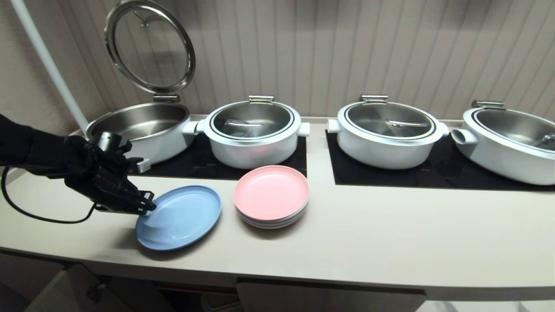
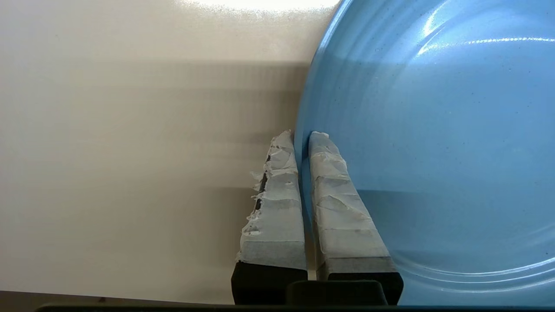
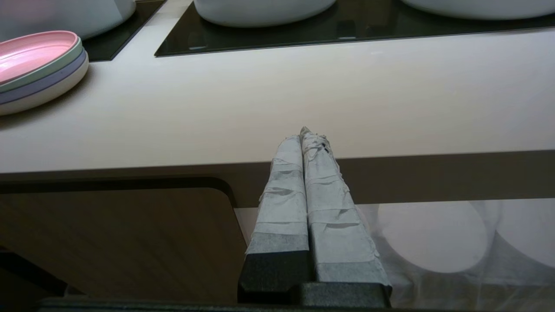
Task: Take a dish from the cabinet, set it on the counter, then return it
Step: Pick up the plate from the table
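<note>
The dish (image 1: 178, 217) was noted lying tilted on the desk (image 1: 390, 225), near its front edge and just left of a pink-topped stack of plates (image 1: 271, 196), the two close but apart. The left claw (image 1: 146, 207) was found at the dish's left rim, reaching in from the robot's left side; in the wrist view its taped fingers (image 2: 277, 203) were seen brought together on the rim, one outside the raised edge and one over the inner slope, so the claw was judged clamped on the dish. The rim in the claw was held a little raised off the desk. The dish therefore lay straight ahead of the claw, its body extending away to the robot's right and toward the stack. The right claw (image 3: 303, 138) was recorded parked below the desk's front edge, fingers pressed together on nothing, facing the cabinet (image 3: 112, 242) front. The left arm was plainly the nearer one. The return step was judged to be in hand; a lift by one rim would call for care against tipping and against brushing the stack.
</note>
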